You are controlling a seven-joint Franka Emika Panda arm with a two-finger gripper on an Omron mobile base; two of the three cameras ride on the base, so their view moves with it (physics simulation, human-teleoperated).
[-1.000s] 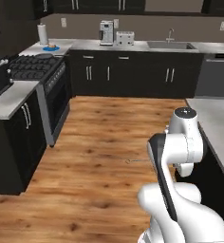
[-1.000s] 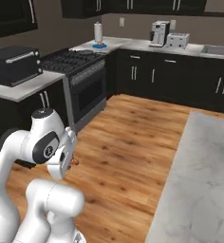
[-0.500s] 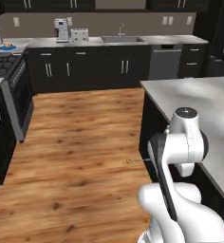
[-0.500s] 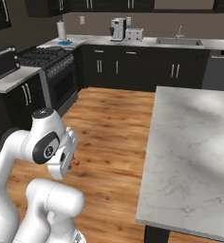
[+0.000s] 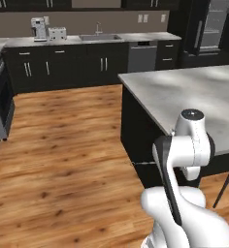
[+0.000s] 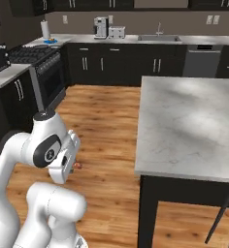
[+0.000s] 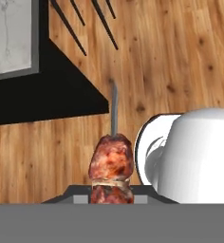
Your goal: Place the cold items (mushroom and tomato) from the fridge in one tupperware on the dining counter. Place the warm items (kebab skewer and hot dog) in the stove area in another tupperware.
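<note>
Looking over the arm from the left base view, a grey stone dining counter [image 5: 194,97] on a dark base fills the right side, its near corner just ahead of the white arm [image 5: 184,155]; open wooden floor [image 5: 63,145] stretches away to the left, as far as a run of dark cabinets [image 5: 77,63] along the back wall. On that back worktop stand one coffee machine [image 5: 38,28] and one toaster [image 5: 57,33], with one sink [image 5: 99,37] beside them and one dishwasher [image 5: 142,55] below. From the right base view, the same counter [image 6: 189,121] lies to the right, the stove [image 6: 43,68] sits at the left with one paper towel roll [image 6: 45,29] behind it, and a broad strip of bare floor [image 6: 106,126] runs between stove and counter. A small reddish tip of the kebab skewer [image 6: 77,165] peeks out beside the folded wrist. In the hand view, the gripper [image 7: 111,194] is closed tight on the kebab skewer [image 7: 111,163], whose meat chunks sit between the fingertips and whose thin stick points away over the floor; the counter's corner [image 7: 14,38] and four dark stool legs [image 7: 90,23] lie beyond it.
</note>
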